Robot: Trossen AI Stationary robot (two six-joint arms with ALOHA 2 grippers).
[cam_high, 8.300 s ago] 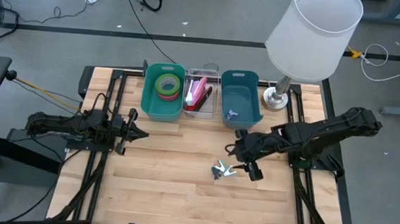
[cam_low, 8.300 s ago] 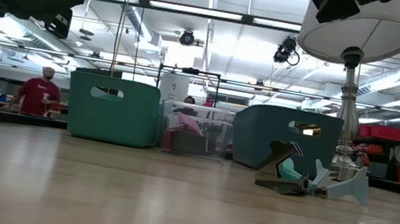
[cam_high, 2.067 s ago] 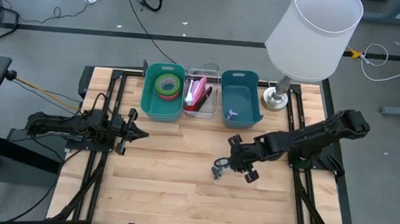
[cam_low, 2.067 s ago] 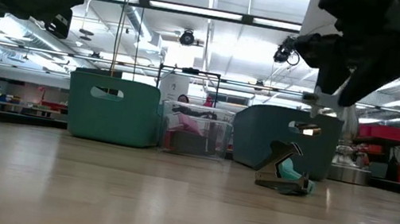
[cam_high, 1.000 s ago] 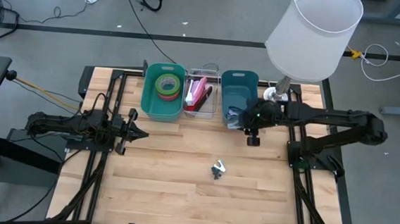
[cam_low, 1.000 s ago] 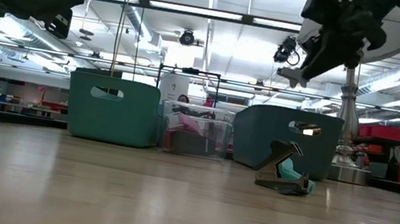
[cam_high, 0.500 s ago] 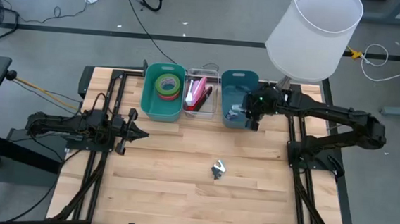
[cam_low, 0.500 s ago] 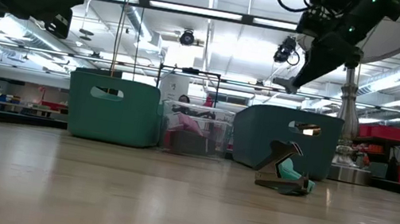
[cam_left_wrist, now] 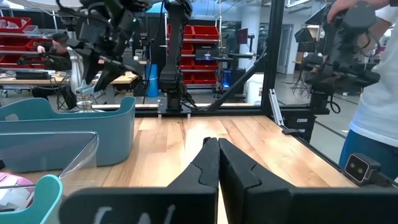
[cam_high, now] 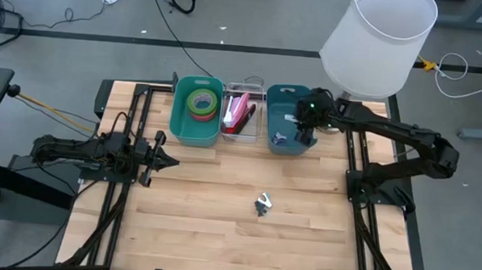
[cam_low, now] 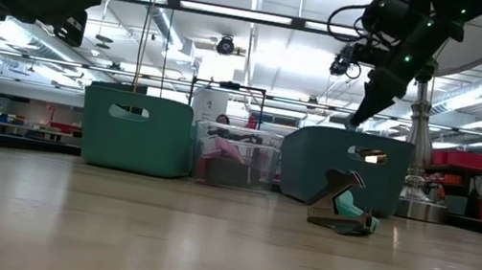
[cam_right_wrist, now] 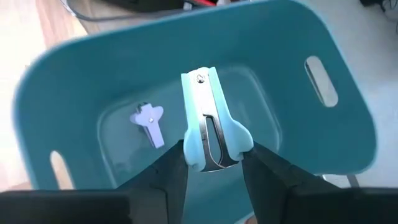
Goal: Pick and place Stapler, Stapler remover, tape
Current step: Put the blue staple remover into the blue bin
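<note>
My right gripper point(cam_right_wrist: 214, 163) hangs over the blue bin point(cam_high: 290, 96), shut on a light blue staple remover point(cam_right_wrist: 210, 121). In the low view the right gripper point(cam_low: 366, 108) points down above that blue bin point(cam_low: 343, 166). A pale lavender remover point(cam_right_wrist: 149, 121) lies flat on the bin's floor. A dark and teal staple remover point(cam_high: 262, 204) rests on the wood near the table's middle and also shows in the low view point(cam_low: 343, 209). My left gripper point(cam_high: 169, 160) waits shut at the table's left, level above the wood. My right gripper pinches the light blue staple remover by its wide handle end point(cam_right_wrist: 194, 157), one finger point(cam_right_wrist: 169, 171) on each flared side. The fingers come from above, slanting down into the bin. The remover is lifted clear of the bin floor, its narrow end point(cam_right_wrist: 199, 78) pointing away from the fingers.
A green bin with tape rolls point(cam_high: 197, 106) and a clear bin with pink and red staplers point(cam_high: 241, 111) stand left of the blue bin along the far edge. A white-shaded lamp point(cam_high: 379, 42) stands at the far right corner. Bare wood spreads across the near half.
My right gripper, carrying the light blue remover, has moved from over the wood in front of the blue bin toward the table's far edge, over the bin's inside, and has tipped further downward. The dark remover on the wood has stayed put.
</note>
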